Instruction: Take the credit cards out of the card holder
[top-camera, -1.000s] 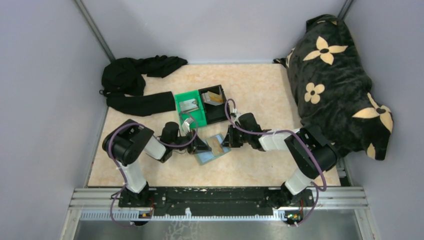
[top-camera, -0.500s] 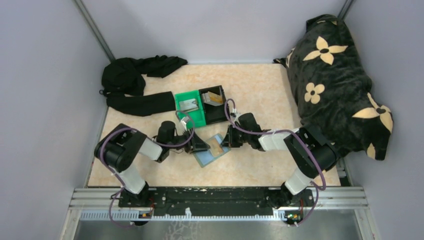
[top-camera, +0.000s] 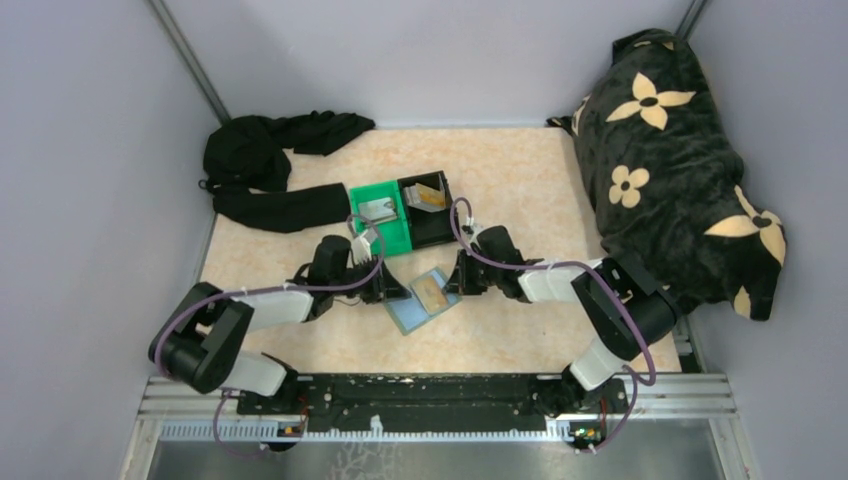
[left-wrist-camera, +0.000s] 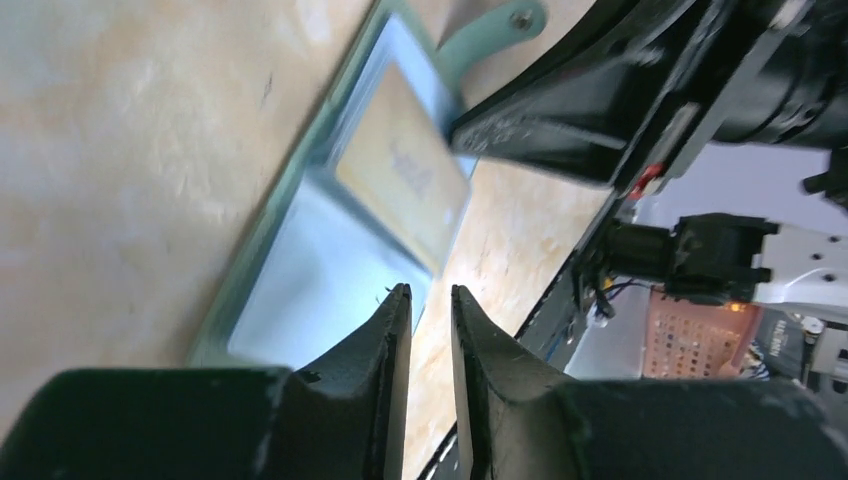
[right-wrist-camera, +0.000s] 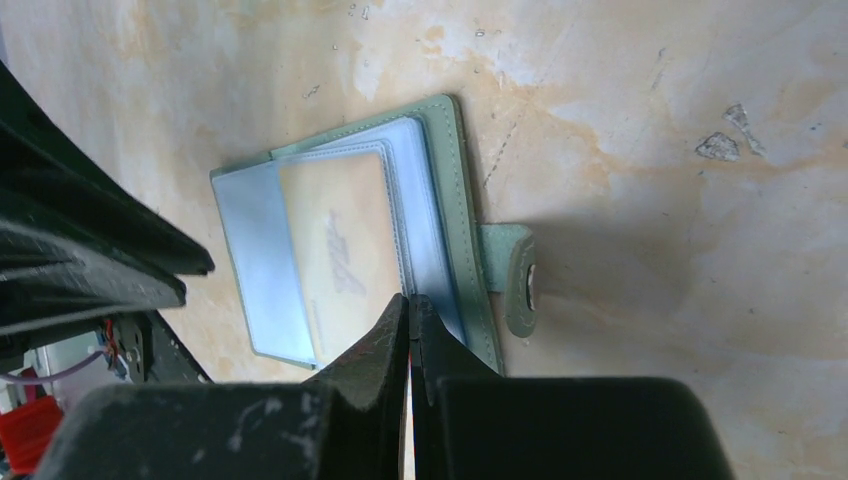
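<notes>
The grey-blue card holder (top-camera: 418, 302) lies open and flat on the table between my two grippers. A tan-gold credit card (top-camera: 432, 293) sits in its clear sleeve. In the right wrist view the card (right-wrist-camera: 340, 250) covers the middle of the card holder (right-wrist-camera: 440, 190). My right gripper (right-wrist-camera: 410, 298) is shut, its tips down on the sleeve at the card's edge. In the left wrist view my left gripper (left-wrist-camera: 428, 292) hovers at the card holder's (left-wrist-camera: 310, 270) empty panel, slightly open with nothing between its fingers; the card (left-wrist-camera: 400, 180) lies beyond.
A green bin (top-camera: 392, 235) holding a pale grey card and a black bin (top-camera: 436, 228) holding a tan card stand just behind the holder. Black cloth (top-camera: 270, 170) lies at the back left. A black flowered blanket (top-camera: 680, 170) fills the right side.
My left arm has swung its elbow down and to the left, and its gripper has drawn back a little from the holder. The right arm and the holder have stayed put.
</notes>
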